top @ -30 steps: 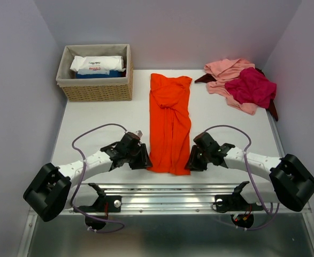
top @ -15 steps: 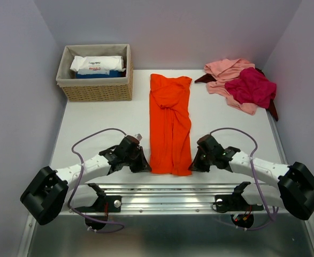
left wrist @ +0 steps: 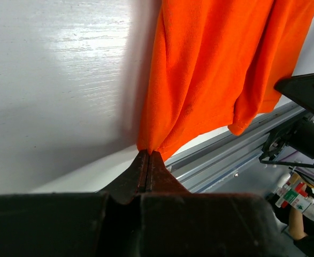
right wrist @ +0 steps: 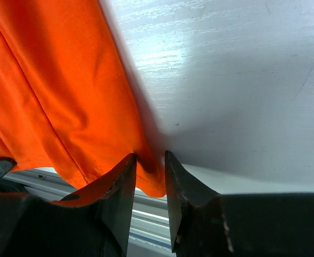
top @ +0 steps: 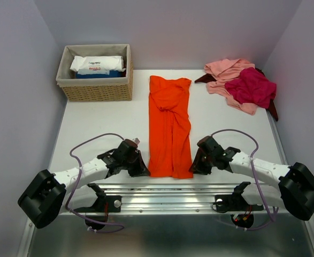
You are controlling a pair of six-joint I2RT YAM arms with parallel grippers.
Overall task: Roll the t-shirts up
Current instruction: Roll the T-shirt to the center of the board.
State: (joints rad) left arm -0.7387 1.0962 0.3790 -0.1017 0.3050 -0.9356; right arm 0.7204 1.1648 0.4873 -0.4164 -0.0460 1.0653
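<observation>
left gripper point(top: 144, 171) now nearer; white packet point(top: 97, 63) in basket point(top: 96, 91)

The left arm point(top: 84, 170) and right arm point(top: 263, 167) share white tubular links between bulky, rounded black joint housings. A lavender cable point(top: 111, 134) loops off each, and black bracket bases point(top: 104, 202) sit bolted against the silver rail point(top: 173, 194).

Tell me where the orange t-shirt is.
Top view: the orange t-shirt lies lengthwise at mid-table, between the wicker basket far left and the pink shirts far right.
</observation>
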